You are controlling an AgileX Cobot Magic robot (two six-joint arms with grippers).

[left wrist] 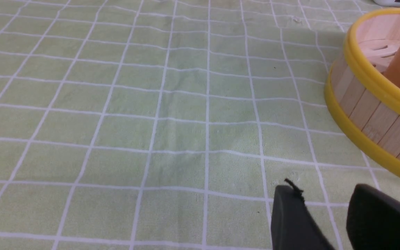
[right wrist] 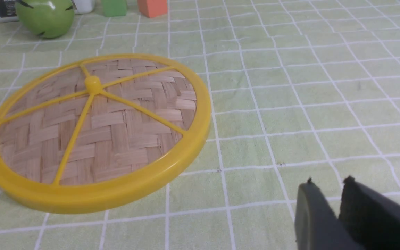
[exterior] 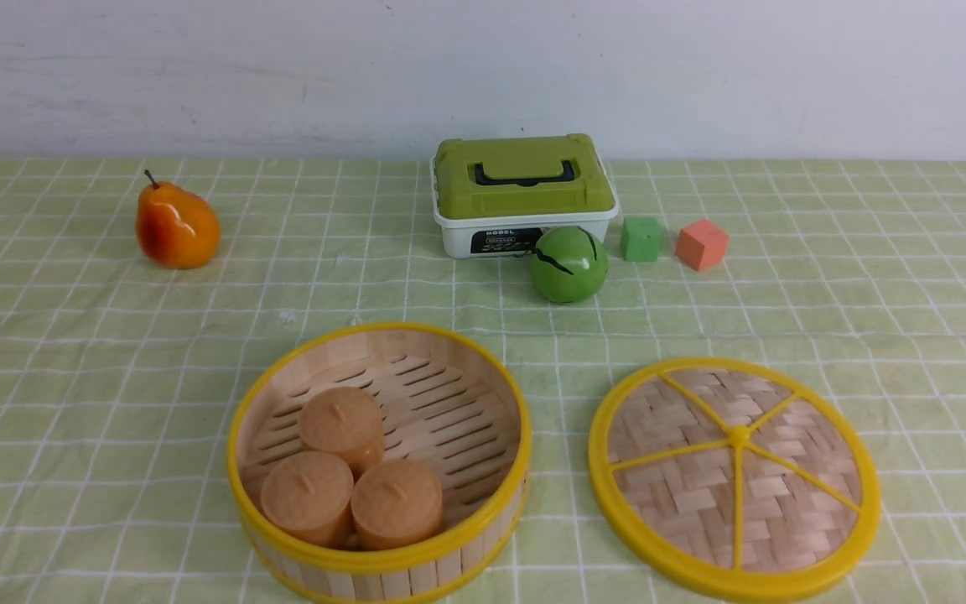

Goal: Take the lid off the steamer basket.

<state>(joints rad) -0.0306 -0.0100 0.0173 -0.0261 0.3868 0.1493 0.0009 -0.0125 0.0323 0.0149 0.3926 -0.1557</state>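
Observation:
The steamer basket (exterior: 391,560) stands uncovered at the front centre-left, with three round tan cakes (exterior: 340,424) on its slatted floor. The lid (exterior: 734,478), woven bamboo with a yellow rim and spokes, lies flat on the cloth just right of the basket, apart from it. Neither gripper shows in the front view. In the left wrist view my left gripper (left wrist: 323,194) is open over bare cloth, with the basket's wall (left wrist: 373,118) close by. In the right wrist view my right gripper (right wrist: 328,182) is slightly open and empty, a short way from the lid (right wrist: 96,128).
At the back stand a white box with an olive-green lid (exterior: 525,197), a green ball (exterior: 568,264), a green cube (exterior: 641,239) and an orange cube (exterior: 701,243). A pear (exterior: 177,226) sits far left. A green checked cloth covers the table.

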